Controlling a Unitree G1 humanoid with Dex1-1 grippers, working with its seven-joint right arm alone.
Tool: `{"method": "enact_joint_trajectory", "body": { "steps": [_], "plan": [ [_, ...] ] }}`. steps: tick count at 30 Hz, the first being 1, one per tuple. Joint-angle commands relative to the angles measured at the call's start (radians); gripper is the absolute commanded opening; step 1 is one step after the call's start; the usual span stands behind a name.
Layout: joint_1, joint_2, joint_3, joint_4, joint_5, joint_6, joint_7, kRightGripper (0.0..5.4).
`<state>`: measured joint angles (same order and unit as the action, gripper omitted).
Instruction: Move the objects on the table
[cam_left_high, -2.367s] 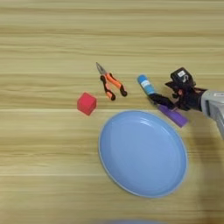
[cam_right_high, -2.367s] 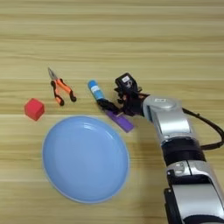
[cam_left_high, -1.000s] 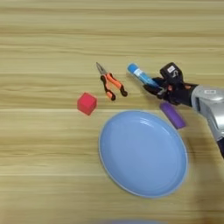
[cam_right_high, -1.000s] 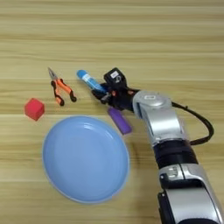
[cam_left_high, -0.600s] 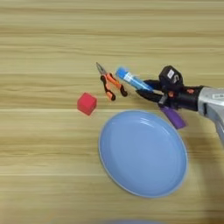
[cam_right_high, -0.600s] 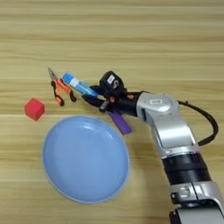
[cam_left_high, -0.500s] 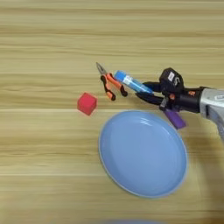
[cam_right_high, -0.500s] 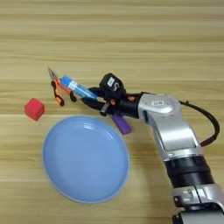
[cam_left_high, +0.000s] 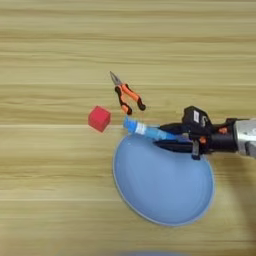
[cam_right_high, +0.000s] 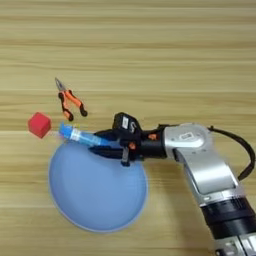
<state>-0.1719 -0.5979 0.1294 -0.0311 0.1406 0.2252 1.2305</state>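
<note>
My right gripper (cam_right_high: 97, 142) reaches in from the right and is shut on the blue stick with the white label (cam_right_high: 77, 134). It holds the stick nearly level over the upper left rim of the light-blue plate (cam_right_high: 95, 200). The stick's free end (cam_left_high: 129, 124) points left, close to the small red cube (cam_left_high: 99, 118) on the table. The orange-and-black pliers (cam_left_high: 126, 95) lie just beyond the stick, apart from it. The black fingers (cam_left_high: 172, 145) lie along the stick's right half, and it still shows between them there.
The silver forearm (cam_right_high: 200, 160) and its black cable (cam_right_high: 240, 150) cross the table at the right. Bare wooden table (cam_left_high: 60, 45) stretches across the far side and the left.
The gripper has carried the blue stick from beside the pliers toward the front, so it now hangs over the plate's upper left rim. The purple block is now covered by the gripper.
</note>
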Motion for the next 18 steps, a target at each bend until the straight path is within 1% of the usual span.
{"method": "enact_joint_trajectory", "body": {
  "steps": [1,8,18],
  "plan": [
    [-0.041,-0.042,-0.002,-0.01,-0.013,-0.04,-0.021,1.39],
    [-0.042,-0.037,0.031,0.051,-0.049,-0.07,-0.03,1.39],
    [-0.047,-0.036,0.04,0.106,-0.058,-0.101,-0.022,1.39]
  ]
}}
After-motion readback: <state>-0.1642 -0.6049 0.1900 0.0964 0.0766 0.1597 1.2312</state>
